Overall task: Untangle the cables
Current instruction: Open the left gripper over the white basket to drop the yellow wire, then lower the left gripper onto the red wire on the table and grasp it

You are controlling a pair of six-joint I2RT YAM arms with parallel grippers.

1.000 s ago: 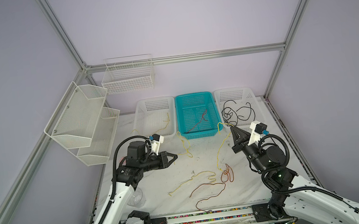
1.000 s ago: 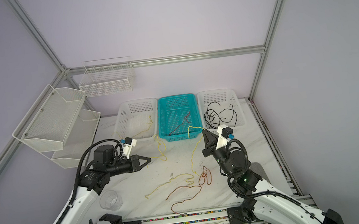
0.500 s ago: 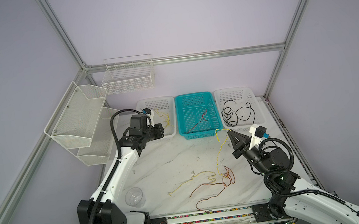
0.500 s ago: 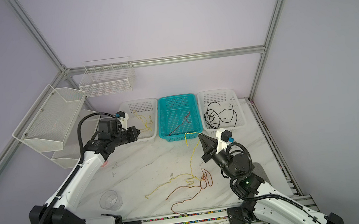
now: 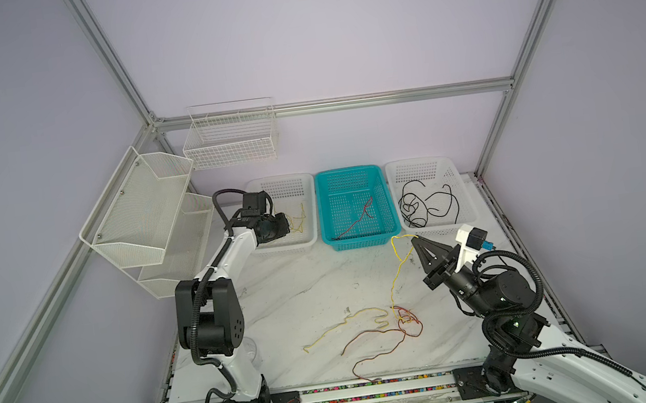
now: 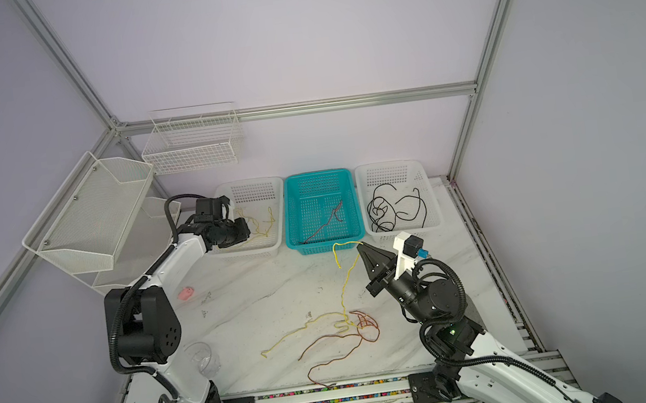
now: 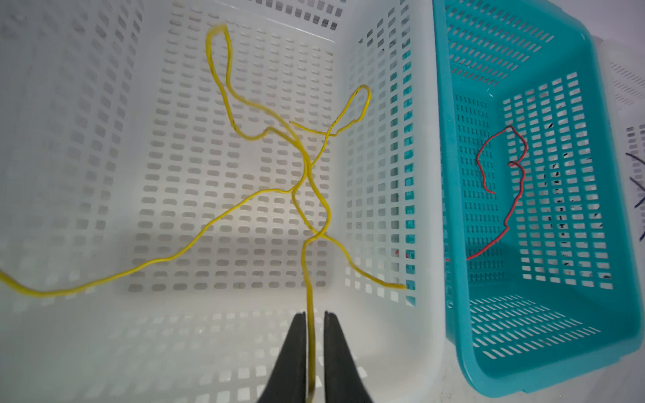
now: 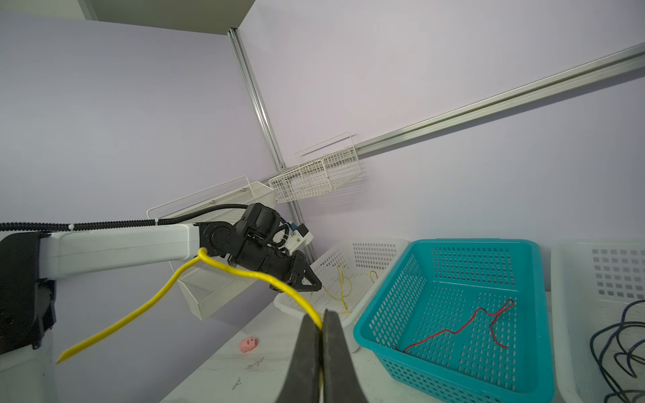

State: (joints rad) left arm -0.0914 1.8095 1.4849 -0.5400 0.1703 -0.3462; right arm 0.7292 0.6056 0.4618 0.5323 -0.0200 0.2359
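left gripper [image 7: 315, 322]: jaws slightly parted, yellow cable [image 7: 308, 279] running loose between them, above left white basket [image 7: 69, 139] | right gripper [image 8: 321, 315]: jaws pressed together, pinching second yellow cable [image 8: 244, 273], which hangs to yellow-brown tangle [image 5: 407, 320] on marble table [image 5: 302, 288] | baskets: three, perforated plastic | teal basket [image 5: 360, 243]: one thin red cable [image 7: 518, 195] | right white basket [image 5: 442, 230]: looped black cables [image 5: 409, 210]
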